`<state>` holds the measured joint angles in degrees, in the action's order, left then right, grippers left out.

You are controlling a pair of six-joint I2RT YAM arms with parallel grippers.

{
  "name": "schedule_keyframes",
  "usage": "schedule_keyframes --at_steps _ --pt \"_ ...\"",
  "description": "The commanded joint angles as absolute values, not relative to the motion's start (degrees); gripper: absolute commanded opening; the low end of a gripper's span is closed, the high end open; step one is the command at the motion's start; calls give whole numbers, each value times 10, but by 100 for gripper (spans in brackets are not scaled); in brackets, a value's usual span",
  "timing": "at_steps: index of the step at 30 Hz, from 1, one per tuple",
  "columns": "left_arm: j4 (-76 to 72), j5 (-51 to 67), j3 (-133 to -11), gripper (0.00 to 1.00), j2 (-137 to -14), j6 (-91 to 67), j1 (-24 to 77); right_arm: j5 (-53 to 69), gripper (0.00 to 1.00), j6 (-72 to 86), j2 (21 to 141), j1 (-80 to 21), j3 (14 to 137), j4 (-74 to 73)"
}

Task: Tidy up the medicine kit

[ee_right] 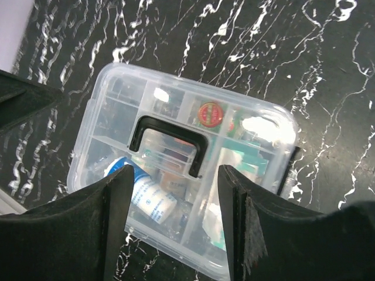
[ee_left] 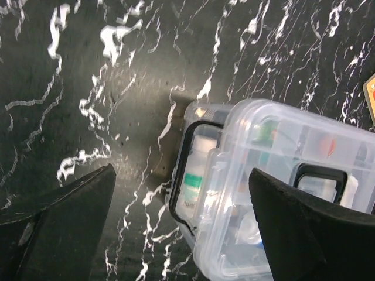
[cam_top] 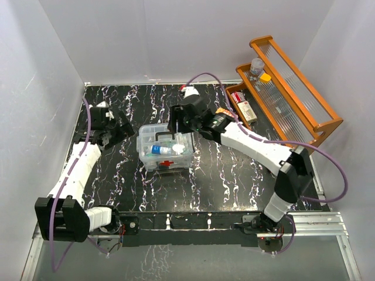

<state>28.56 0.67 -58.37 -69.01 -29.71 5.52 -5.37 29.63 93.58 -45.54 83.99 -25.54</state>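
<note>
Top external view: the medicine kit (cam_top: 165, 147), a clear rectangular plastic box with rounded corners, sits near the middle of the black white-veined marble-pattern table (cam_top: 222, 181). A small red mark (cam_top: 167, 163) shows on its near side, and no writing on it can be read.

The right gripper (cam_top: 176, 120) hangs at the kit's far edge. In the right wrist view its jaws (ee_right: 176, 170) stand moderately apart and hold nothing, and the lid's black handle (ee_right: 170, 137) lies just beyond the fingertips. Under the clear lid a round red item (ee_right: 211, 114) and a bottle with a blue-and-white label (ee_right: 149, 196) show. The print on both is too fine to read.

The left gripper (cam_top: 114, 130) is left of the kit, apart from it, with its jaws spread wide and empty. Its wrist camera cuts the kit (ee_left: 281, 134) off at the lower right. A white bottle with a green band (ee_left: 193, 181) is blurred through the plastic, and a black rim shows past the lid's left edge.

At the far right stands an orange-brown wooden tiered rack (cam_top: 319, 123). On it is a red-and-white carton (cam_top: 246, 109) whose lettering is illegible.
</note>
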Motion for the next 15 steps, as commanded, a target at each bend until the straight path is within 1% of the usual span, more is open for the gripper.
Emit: schedule_keyframes --at_steps 1,4,7,11,15 --pt "252 131 -533 95 -651 -332 9 -119 59 250 989 -503 922 -298" --pt "238 173 -506 99 -638 -340 -7 -141 61 235 1042 -522 975 -318" --pt "209 210 -476 99 -626 -353 -21 -145 62 218 1083 -533 1026 -338" --pt "191 226 -455 99 -621 -366 -35 -158 62 192 1133 -543 1092 -375" --pt "141 262 -420 99 -621 -405 -47 -177 63 174 1165 -549 1115 -396"
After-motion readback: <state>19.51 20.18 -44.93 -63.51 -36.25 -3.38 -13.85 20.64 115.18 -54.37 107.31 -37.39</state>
